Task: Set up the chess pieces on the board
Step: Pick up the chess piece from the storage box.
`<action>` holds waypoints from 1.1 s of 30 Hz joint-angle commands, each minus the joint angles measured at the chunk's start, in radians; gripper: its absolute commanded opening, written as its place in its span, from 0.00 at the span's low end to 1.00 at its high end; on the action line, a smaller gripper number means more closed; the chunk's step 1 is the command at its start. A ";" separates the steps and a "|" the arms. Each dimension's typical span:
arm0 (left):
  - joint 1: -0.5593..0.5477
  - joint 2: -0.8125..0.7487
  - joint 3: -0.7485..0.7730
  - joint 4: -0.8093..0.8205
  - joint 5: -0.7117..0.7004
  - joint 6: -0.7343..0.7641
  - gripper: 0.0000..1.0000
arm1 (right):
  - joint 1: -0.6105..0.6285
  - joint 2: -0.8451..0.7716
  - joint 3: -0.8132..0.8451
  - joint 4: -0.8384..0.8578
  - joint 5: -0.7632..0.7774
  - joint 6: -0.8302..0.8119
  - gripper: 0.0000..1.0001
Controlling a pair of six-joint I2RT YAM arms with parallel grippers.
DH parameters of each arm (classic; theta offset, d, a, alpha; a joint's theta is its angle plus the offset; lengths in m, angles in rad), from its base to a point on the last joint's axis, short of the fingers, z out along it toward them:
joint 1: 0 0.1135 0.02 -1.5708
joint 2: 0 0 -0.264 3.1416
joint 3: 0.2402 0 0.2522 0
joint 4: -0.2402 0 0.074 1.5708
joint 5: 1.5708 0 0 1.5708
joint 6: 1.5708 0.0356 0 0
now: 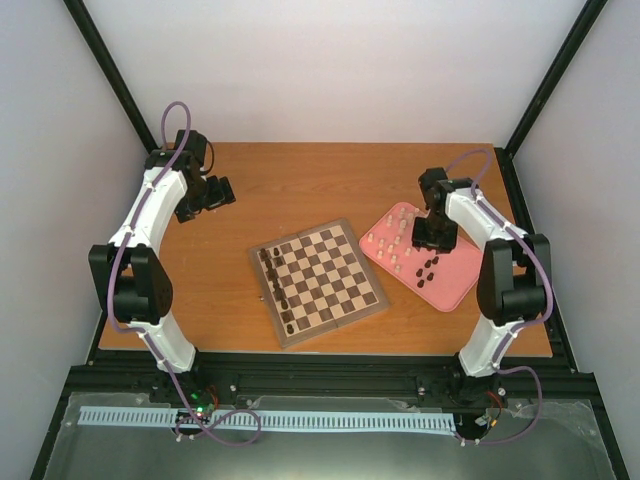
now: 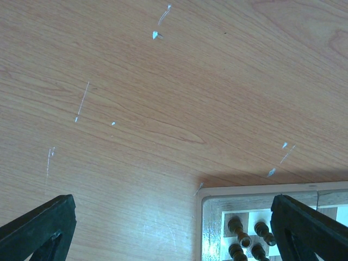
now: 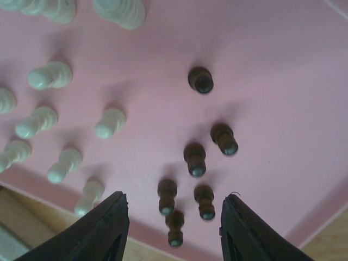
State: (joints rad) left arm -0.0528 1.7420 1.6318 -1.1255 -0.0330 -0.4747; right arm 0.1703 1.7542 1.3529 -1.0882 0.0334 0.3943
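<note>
**Right claw open over the tray, left claw parked on bare desk**

I have the board (image 1: 318, 283) near the middle of the desk (image 1: 300, 180), turned askew so that none of its sides runs square to the desk edges. A file of dark pieces (image 1: 277, 280) stands along its left side, running from far to near; the other squares look bare, apart from the start of a second dark file at the far end. There is open wood on the far side of the board and to its left, and a narrower strip between it and the near edge.

The tray (image 1: 455, 285) lies just right of the board, its long axis running from far-left to near-right, and its near-right end comes close to the desk's right edge. Cream pieces (image 3: 110, 122) crowd its far-left part, while a small cluster of dark ones (image 3: 194, 159) sits further along it towards the near-right.

My right claw (image 3: 174, 217) hangs over the tray above the dark cluster, fingers partly apart and holding nothing. My left claw (image 2: 174, 217) sits over bare wood at the far left, well apart from the board's far-left corner, fingers spread wide and empty.
</note>
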 commanded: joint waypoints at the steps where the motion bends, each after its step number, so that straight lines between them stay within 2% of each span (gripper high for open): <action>1: -0.006 0.001 0.016 0.001 0.005 0.001 1.00 | -0.038 0.059 0.019 0.077 -0.008 -0.042 0.47; 12: -0.005 0.017 0.028 -0.006 -0.013 0.004 1.00 | -0.087 0.191 0.081 0.114 -0.011 -0.090 0.42; 18: -0.006 0.030 0.041 -0.014 -0.023 0.004 1.00 | -0.098 0.229 0.108 0.118 -0.021 -0.098 0.31; 23: -0.007 0.046 0.056 -0.017 -0.024 0.004 1.00 | -0.098 0.235 0.109 0.115 -0.018 -0.098 0.26; 27: -0.007 0.056 0.067 -0.020 -0.021 0.004 1.00 | -0.100 0.243 0.110 0.114 -0.011 -0.100 0.15; 33: -0.006 0.058 0.070 -0.023 -0.024 0.005 1.00 | -0.100 0.251 0.112 0.113 -0.021 -0.097 0.05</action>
State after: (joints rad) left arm -0.0528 1.7950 1.6600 -1.1309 -0.0456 -0.4747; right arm 0.0788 1.9862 1.4452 -0.9783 0.0101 0.2951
